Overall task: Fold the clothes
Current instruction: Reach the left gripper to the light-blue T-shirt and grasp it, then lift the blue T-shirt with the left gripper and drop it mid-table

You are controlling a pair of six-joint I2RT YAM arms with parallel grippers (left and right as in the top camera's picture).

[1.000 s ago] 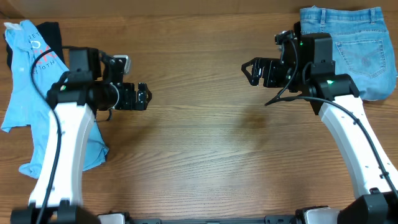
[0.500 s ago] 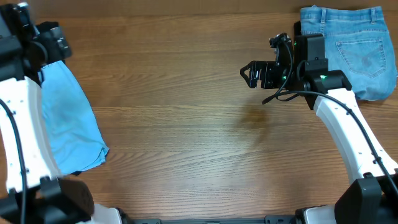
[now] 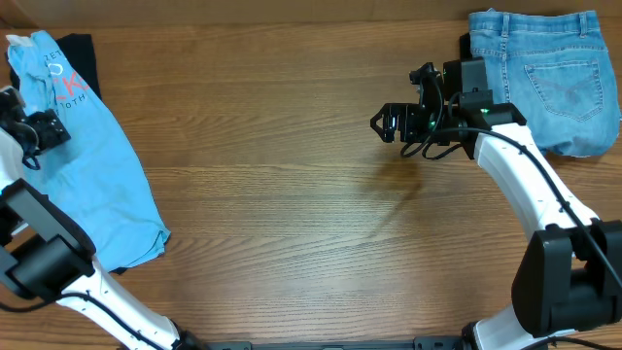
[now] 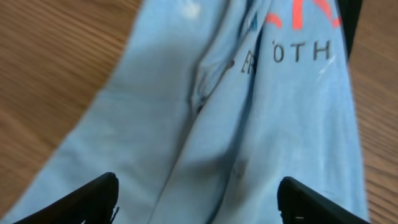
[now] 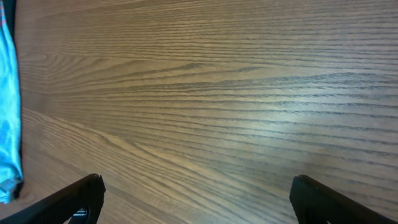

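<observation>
The light-blue T-shirt [image 3: 92, 165] lies crumpled along the table's left side, its pink-red and white lettering at the far left corner. The left wrist view shows its folds and lettering close up [image 4: 249, 112]. My left gripper [image 3: 34, 131] is open and hovers over the shirt's upper part, with nothing between its fingers [image 4: 198, 202]. My right gripper [image 3: 384, 122] is open and empty above bare wood at the right centre [image 5: 196, 199]. The shirt's edge shows at the left of the right wrist view [image 5: 7, 106].
Blue denim shorts [image 3: 549, 73] lie at the back right corner, under the right arm. A dark garment [image 3: 78, 53] peeks out beside the shirt at the back left. The wooden table [image 3: 292, 194] spreads between the arms.
My left arm has swung from the table's middle-left out to the far left edge, uncovering the shirt. My right gripper has shifted slightly left.
</observation>
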